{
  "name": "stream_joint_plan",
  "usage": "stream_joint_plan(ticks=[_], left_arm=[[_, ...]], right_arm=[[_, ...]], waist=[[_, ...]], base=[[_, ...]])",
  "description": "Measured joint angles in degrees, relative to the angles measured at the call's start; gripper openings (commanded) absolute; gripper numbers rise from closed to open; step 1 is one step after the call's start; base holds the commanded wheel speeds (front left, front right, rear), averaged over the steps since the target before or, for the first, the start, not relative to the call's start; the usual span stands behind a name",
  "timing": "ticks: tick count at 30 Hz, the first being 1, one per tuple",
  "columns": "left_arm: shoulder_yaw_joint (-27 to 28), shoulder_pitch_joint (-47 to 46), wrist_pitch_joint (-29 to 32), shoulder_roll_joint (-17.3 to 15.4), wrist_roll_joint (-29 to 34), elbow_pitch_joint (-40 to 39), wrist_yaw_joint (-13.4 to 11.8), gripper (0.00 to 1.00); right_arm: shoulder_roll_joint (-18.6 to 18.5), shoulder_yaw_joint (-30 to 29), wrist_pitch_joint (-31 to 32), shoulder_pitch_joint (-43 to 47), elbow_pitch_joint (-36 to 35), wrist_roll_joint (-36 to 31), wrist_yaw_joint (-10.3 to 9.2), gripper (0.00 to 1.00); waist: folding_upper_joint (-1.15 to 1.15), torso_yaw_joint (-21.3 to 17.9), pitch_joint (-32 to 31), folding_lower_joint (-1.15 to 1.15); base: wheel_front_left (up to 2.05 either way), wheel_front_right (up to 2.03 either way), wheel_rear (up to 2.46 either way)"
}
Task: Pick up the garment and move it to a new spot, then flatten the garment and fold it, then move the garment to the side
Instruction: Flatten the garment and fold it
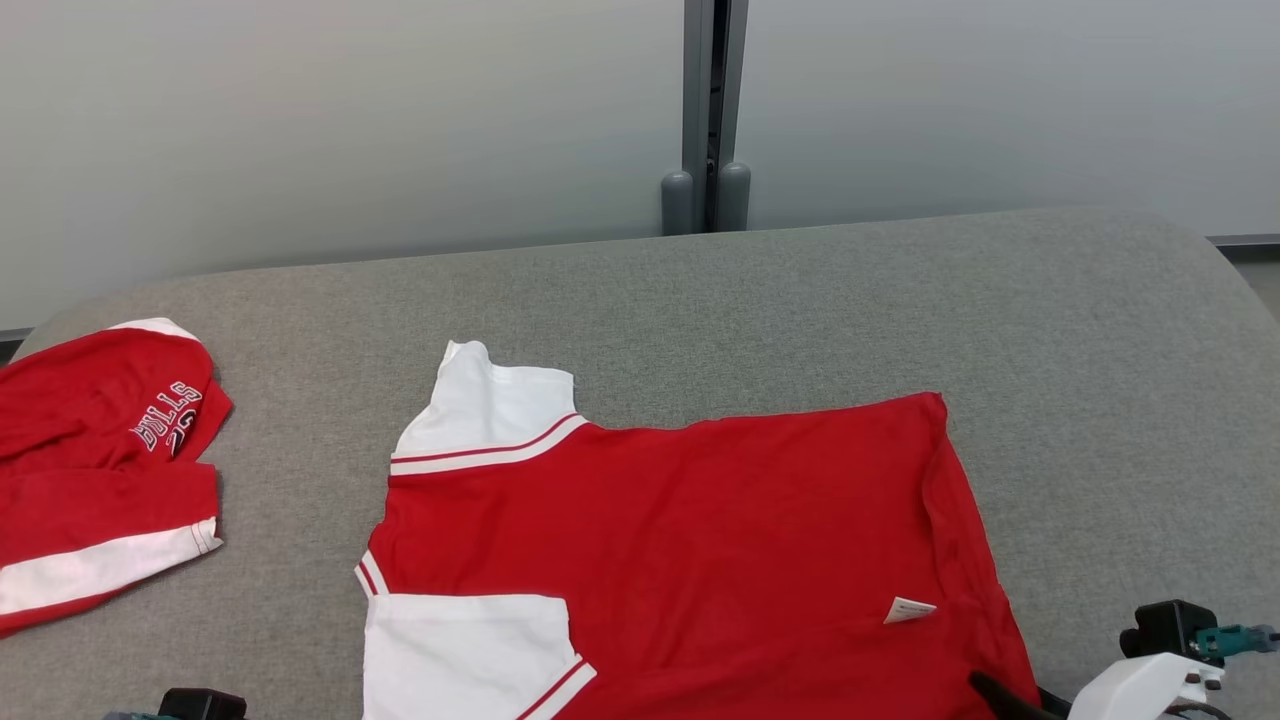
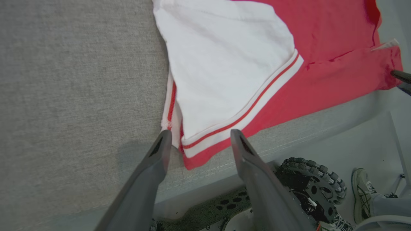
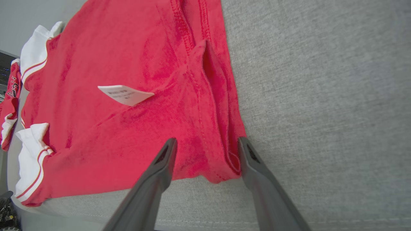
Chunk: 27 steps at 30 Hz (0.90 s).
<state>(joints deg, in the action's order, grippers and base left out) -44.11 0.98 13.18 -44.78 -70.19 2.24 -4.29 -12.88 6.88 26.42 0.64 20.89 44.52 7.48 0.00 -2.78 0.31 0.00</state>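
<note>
Now, left end effector (image 2: 199, 133) and right end effector (image 3: 207, 141) stand open, holding nothing.
They straddle the garment (image 1: 700, 540) at sleeve and creased hem, lower centre on the table (image 1: 800, 300); a shallow pinch may slip or trap the crease.

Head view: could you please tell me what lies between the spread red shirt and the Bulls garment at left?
Bare grey surface, seen in the head view, separates the red shirt from the Bulls garment.

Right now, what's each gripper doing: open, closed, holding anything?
Left gripper: open, holding nothing, tips on either side of a corner of the red shirt.
Right gripper: open, holding nothing, at the shirt's hem corner.
</note>
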Motion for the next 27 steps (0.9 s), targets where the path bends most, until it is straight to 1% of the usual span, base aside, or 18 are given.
stream_joint_plan(ticks=[4,5,9,11,15,20,27], left_arm=[[0.3,0.0,-0.5,-0.6,0.7,-0.7,-0.7,1.00],[0.6,-0.2,-0.9,-1.0,1.2,-1.3,-0.9,1.00],[1.6,-0.8,-3.2,-1.2,2.8,-2.3,-1.8,1.00],[2.5,-2.6,-5.4,-1.2,4.7,-2.4,-2.4,1.00],[3.6,-6.7,-7.7,-0.7,7.8,-1.9,-2.2,1.00],[3.8,-14.6,-6.1,-0.8,10.9,0.6,0.7,1.00],[3.7,-28.0,0.6,-0.4,12.0,7.4,7.2,1.00]], right_arm=[[1.9,-2.7,2.9,1.0,-3.8,-2.4,0.00,1.00],[2.4,-4.4,3.8,1.5,-5.8,-3.4,0.00,1.00],[4.1,-7.5,4.9,2.0,-9.7,-5.5,0.00,1.00],[4.8,-9.5,4.2,1.7,-11.5,-6.9,0.00,1.00],[5.9,-11.9,1.7,-2.3,-13.2,-10.6,0.00,1.00],[7.7,-12.5,-1.9,-9.7,-12.1,-13.6,0.00,1.00],[9.1,-12.6,-3.7,-19.8,-5.6,-16.7,0.00,1.00]], waist=[[0.00,0.1,0.2,0.00],[0.00,0.2,0.3,0.00],[0.00,0.3,0.6,0.00],[0.00,0.3,0.9,0.00],[0.00,0.2,2.1,0.00],[0.00,0.0,4.9,0.00],[0.00,-0.3,10.4,0.00]], base=[[0.00,0.00,0.00],[0.00,0.00,0.00],[0.00,0.00,0.00],[0.00,0.00,0.00],[0.00,0.00,0.00],[0.00,0.00,0.00],[0.00,0.00,0.00]])
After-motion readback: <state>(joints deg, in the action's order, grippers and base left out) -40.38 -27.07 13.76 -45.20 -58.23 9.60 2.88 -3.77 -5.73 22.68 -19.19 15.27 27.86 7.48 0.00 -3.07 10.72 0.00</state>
